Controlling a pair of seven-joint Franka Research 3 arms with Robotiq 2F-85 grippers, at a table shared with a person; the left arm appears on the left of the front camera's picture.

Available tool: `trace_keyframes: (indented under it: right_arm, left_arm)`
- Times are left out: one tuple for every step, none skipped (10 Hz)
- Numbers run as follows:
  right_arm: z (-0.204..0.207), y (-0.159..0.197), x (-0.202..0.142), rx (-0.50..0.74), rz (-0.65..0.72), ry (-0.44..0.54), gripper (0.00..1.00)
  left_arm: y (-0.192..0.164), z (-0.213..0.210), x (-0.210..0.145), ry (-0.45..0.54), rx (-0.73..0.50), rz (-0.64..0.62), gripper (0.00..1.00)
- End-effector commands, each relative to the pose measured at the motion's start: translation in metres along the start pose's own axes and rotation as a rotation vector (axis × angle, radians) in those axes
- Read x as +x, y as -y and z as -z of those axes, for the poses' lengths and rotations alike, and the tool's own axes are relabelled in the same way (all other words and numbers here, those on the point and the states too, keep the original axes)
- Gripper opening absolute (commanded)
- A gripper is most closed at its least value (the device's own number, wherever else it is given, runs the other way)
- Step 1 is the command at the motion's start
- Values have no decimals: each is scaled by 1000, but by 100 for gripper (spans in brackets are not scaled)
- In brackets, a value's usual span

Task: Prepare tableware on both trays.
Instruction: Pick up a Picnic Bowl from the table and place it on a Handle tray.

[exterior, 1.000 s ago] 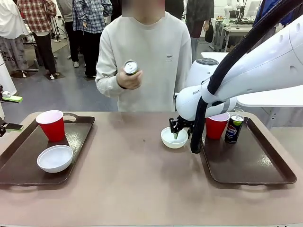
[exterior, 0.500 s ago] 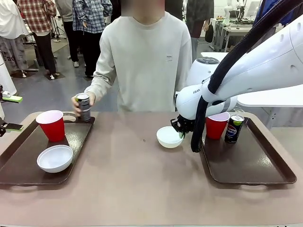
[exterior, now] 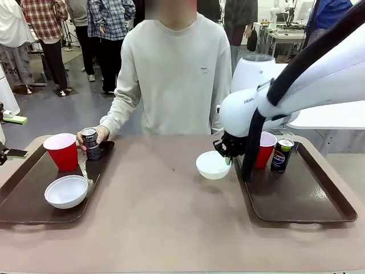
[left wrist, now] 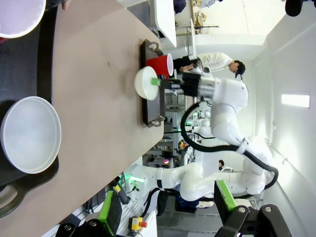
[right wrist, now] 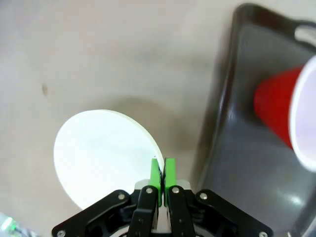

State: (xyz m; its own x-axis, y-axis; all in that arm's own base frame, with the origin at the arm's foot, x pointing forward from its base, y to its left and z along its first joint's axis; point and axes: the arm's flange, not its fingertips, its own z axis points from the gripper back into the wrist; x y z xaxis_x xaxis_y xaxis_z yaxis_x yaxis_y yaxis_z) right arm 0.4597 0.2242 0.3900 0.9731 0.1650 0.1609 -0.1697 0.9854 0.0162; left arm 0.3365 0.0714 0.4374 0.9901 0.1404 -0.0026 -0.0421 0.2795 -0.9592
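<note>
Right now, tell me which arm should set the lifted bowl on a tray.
Right. The right gripper already pinches the white bowl by its rim, lifted beside the right tray.

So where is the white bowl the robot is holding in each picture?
Front view: the held bowl hangs in the middle, just left of the right tray.
Left wrist view: the same bowl is small and far off, upper middle, at the other arm's gripper.
Right wrist view: the bowl is big, lower left, its rim pinched by the right gripper.
Shared landmark: the red cup on the right tray.
</note>
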Motion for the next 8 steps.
trace_keyframes:
  right_arm:
    - [-59,22,-52,61,-45,-22,0]
    - [-72,39,-69,85,-33,-38,0]
    - [-80,60,-81,78,-8,-29,0]
    - [-84,93,-91,106,35,-42,0]
    - [-80,121,-95,147,57,-44,0]
    - [-77,149,-95,179,61,-53,0]
    - [-71,168,-94,188,20,-26,0]
    - [-63,178,-92,106,-83,31,0]
  left_arm:
    - [-1,-2,-2,-5,-5,19,100]
    - [-1,-2,-2,-5,-5,19,100]
    - [-1,-2,-2,-5,-5,19,100]
    - [-1,-2,-2,-5,-5,19,100]
    - [-1,-2,-2,-5,-5,19,100]
    - [-1,-2,-2,-5,-5,19,100]
    - [-1,-2,-2,-5,-5,19,100]
    - [-1,-2,-2,-5,-5,19,100]
